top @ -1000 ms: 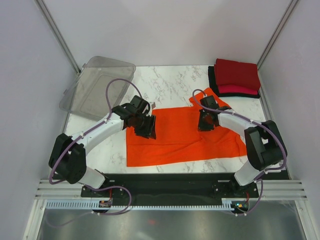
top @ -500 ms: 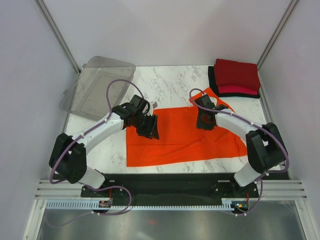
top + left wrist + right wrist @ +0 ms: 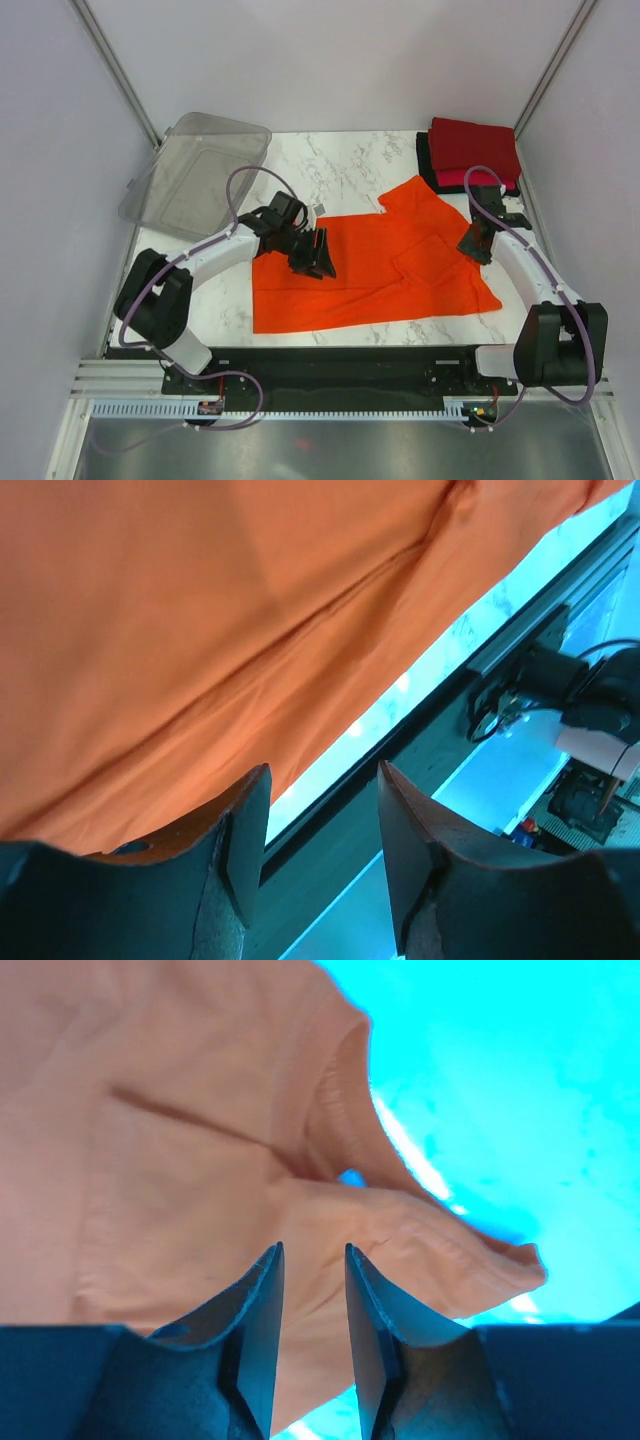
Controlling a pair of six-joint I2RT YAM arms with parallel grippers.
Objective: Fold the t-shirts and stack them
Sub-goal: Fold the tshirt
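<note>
The orange t-shirt (image 3: pixel 370 270) lies spread on the marble table (image 3: pixel 340 165), mostly flat, with a sleeve reaching out at its far right corner and a faint crease across its body; it is not yet a folded rectangle

Just past that far right corner sits the stack: a dark red t-shirt (image 3: pixel 475 145) on top, a pinkish-red one (image 3: pixel 468 180) under it, a black one (image 3: pixel 424 160) at the bottom. By my reading three are done, and what is left is folding the orange one and placing it on that stack

The left gripper (image 3: pixel 318 258) hangs over the orange shirt's left part, fingers well apart with nothing between them. The right gripper (image 3: pixel 477 247) is at the shirt's right edge, its fingers parted by a narrow gap; the wrist view shows cloth beyond the gap, not in it

A clear plastic bin (image 3: pixel 195 175) lies off the shirt's far left corner

Hard to make out: whether either gripper's tips touch the cloth, whether the orange shirt is one layer or doubled, and the lower two stacked shirts, which show only as edges
</note>
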